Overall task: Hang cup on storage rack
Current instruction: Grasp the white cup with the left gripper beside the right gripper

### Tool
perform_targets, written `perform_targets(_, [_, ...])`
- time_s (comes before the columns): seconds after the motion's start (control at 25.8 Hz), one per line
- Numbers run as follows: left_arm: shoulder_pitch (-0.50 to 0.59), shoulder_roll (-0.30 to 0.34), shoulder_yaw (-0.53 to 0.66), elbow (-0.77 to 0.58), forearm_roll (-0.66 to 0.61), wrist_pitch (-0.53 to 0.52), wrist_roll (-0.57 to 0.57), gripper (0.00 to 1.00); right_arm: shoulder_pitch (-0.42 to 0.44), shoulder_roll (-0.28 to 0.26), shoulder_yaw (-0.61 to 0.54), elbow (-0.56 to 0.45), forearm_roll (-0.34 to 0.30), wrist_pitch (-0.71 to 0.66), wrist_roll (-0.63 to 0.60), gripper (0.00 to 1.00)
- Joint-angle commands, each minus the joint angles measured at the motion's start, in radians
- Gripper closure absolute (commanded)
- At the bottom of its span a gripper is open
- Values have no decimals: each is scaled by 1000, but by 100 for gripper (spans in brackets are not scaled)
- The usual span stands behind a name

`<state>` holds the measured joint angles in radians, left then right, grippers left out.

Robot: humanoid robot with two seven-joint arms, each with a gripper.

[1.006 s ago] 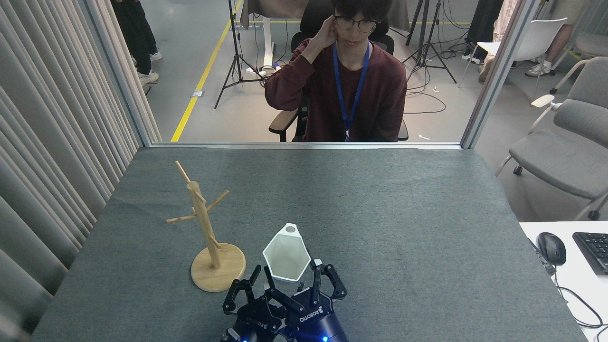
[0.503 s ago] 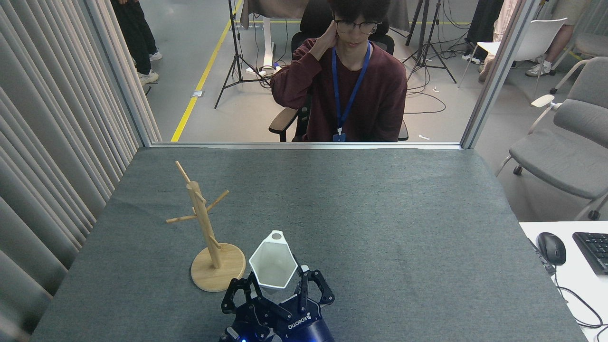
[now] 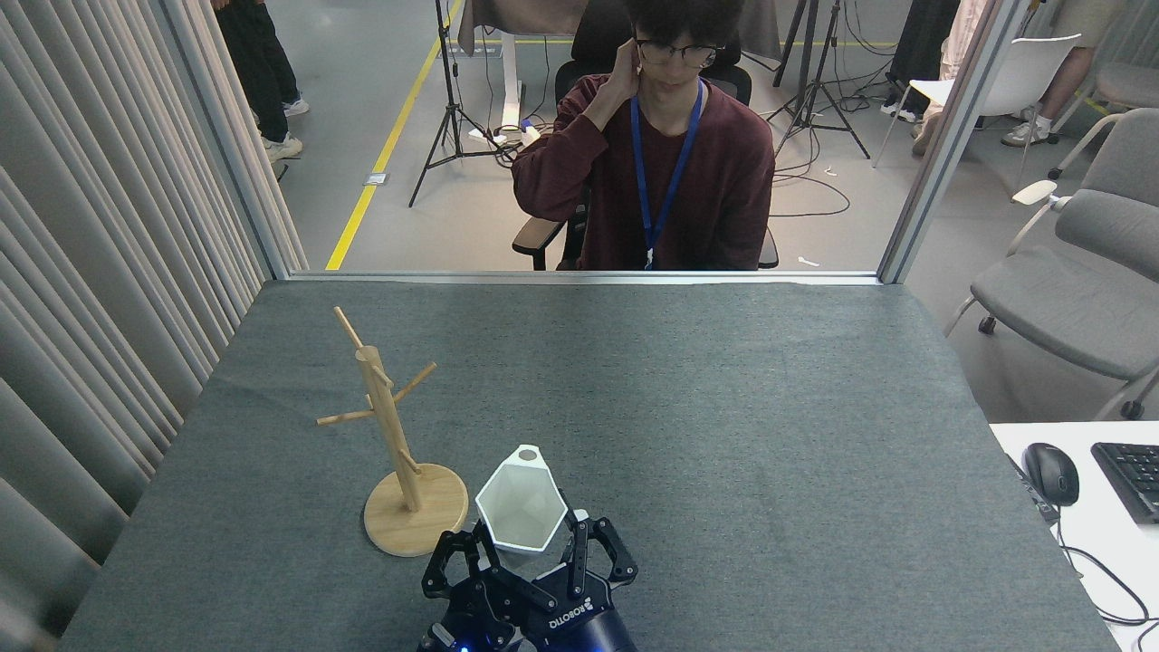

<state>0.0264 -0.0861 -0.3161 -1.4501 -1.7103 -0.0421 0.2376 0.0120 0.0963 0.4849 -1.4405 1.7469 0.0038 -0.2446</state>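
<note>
The white faceted cup is tilted with its mouth facing me and its small loop handle on the far, upper side. My right gripper is shut on it from the near side, one finger on each side of its lower body. The cup sits just right of the round base of the wooden storage rack, which stands upright at the left of the table with thin pegs angled upward. My left gripper is tucked close beside the right one, partly hidden behind it. Its fingers look spread with nothing between them.
The grey table stretches away to the right and far side. A person in a dark red top sits behind its far edge. Curtains line the left side. A mouse and a keyboard lie on a white desk at right.
The right gripper carried the cup left and slightly nearer, up to the rack's base; over the last half second it has barely moved. The rack has stayed put.
</note>
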Motion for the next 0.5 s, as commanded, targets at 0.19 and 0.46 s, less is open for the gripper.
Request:
perform_targets(0.19, [0,2,0,-1,1,2,16,0,6,-1,0,-54,-115,-56,108,41])
perform_targets(0.46, [-2,5,0,-3,1,2,16,1,6,-1,-2,-54,-122,-64,117,41])
